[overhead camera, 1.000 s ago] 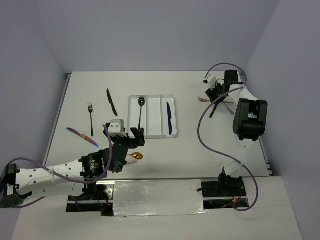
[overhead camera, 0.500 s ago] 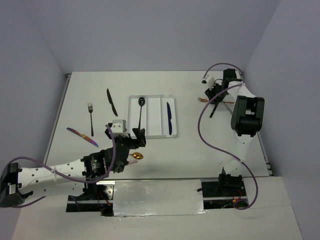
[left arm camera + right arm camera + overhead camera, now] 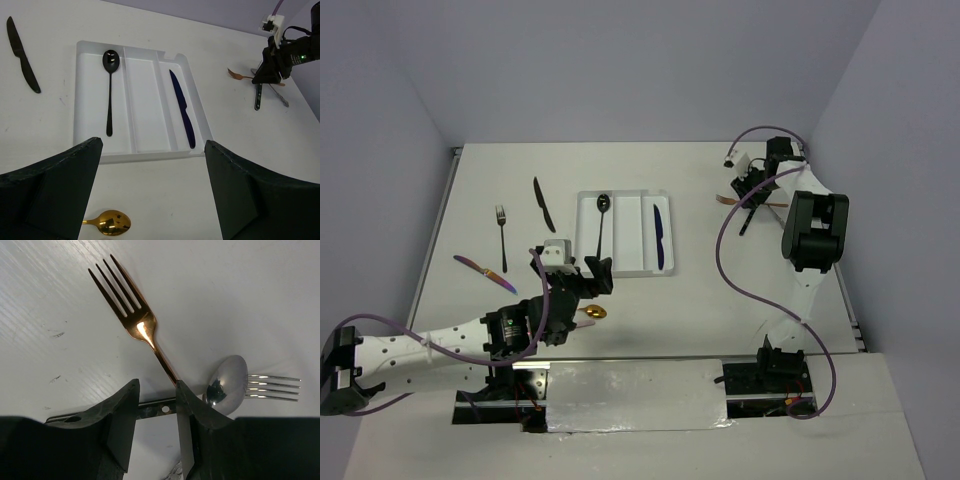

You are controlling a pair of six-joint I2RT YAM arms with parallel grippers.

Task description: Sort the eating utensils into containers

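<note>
The white tray (image 3: 620, 272) has three compartments. A black spoon (image 3: 601, 222) lies in its left one and a dark blue knife (image 3: 659, 236) in its right one; the middle one is bare. A gold spoon (image 3: 590, 312) lies just in front of the tray. My left gripper (image 3: 570, 272) is open and empty above that spot; its view shows the tray (image 3: 145, 156) and the gold spoon (image 3: 107, 222). My right gripper (image 3: 156, 396) stands narrowly open over a pile, straddling a black handle (image 3: 161, 408) beside a copper fork (image 3: 137, 322) and a silver spoon (image 3: 227, 385).
A black knife (image 3: 543, 203), a silver fork (image 3: 501, 226) and an iridescent purple utensil (image 3: 480, 267) lie on the table left of the tray. A second silver fork (image 3: 274, 387) lies by the silver spoon. Purple-grey walls enclose the table.
The right arm barely moved over the pile at the far right. The left gripper drifted slightly toward the gold spoon. No utensil moved.
</note>
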